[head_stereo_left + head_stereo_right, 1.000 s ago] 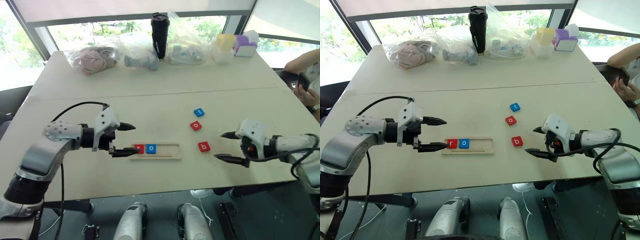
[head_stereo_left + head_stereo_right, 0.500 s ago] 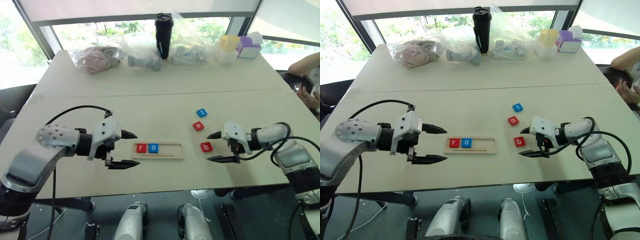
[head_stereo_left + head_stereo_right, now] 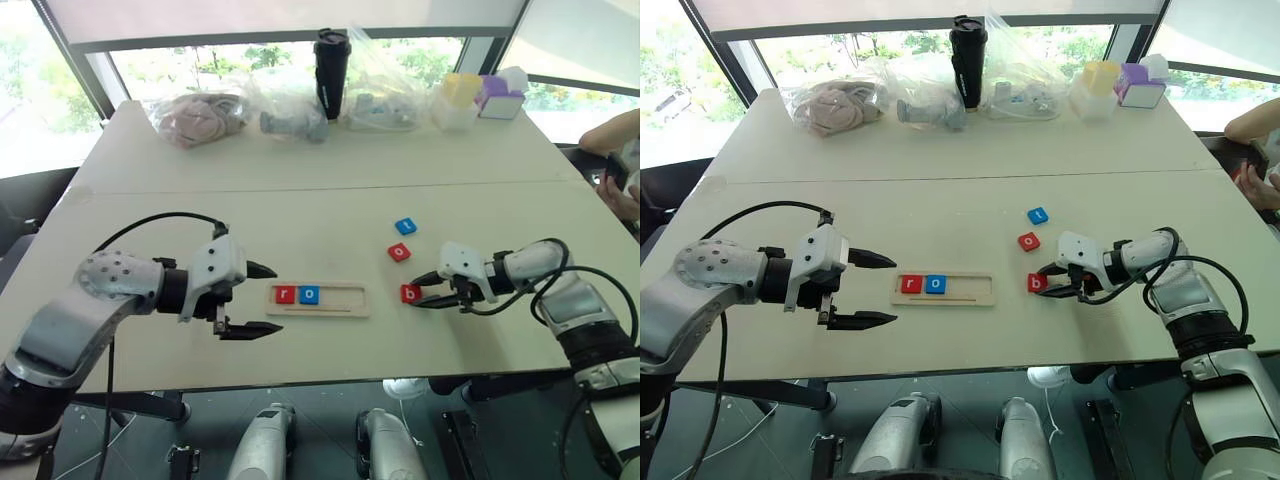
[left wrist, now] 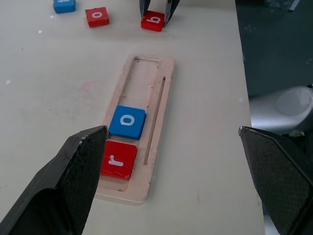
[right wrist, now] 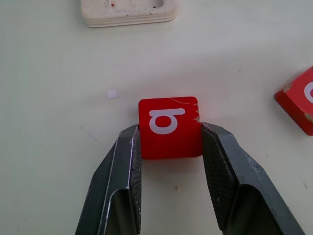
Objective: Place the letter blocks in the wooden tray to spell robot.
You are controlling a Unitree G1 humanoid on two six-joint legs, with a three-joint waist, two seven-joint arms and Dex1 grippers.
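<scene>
Since a second ago the right hand (image 5: 170,147) has slid in from the desk (image 3: 320,170) edge and clamped on the red b block (image 5: 169,126), next in the word. The r block (image 4: 117,159) and o block (image 4: 127,121) fill the wooden tray (image 4: 161,110)'s first slots; the left hand (image 3: 250,300) hangs apart beside it, out of the way.

Five letter tiles, one tray — a count of the table

Three small red square letter tiles — r (image 3: 284,294), o (image 3: 399,252), b (image 5: 170,127) — and two blue ones, o (image 3: 309,295) and another (image 3: 404,226); one long pale wooden tray (image 3: 345,300); one tall black tumbler (image 3: 331,73); several clear plastic bags (image 3: 290,100); two robot grippers.
</scene>
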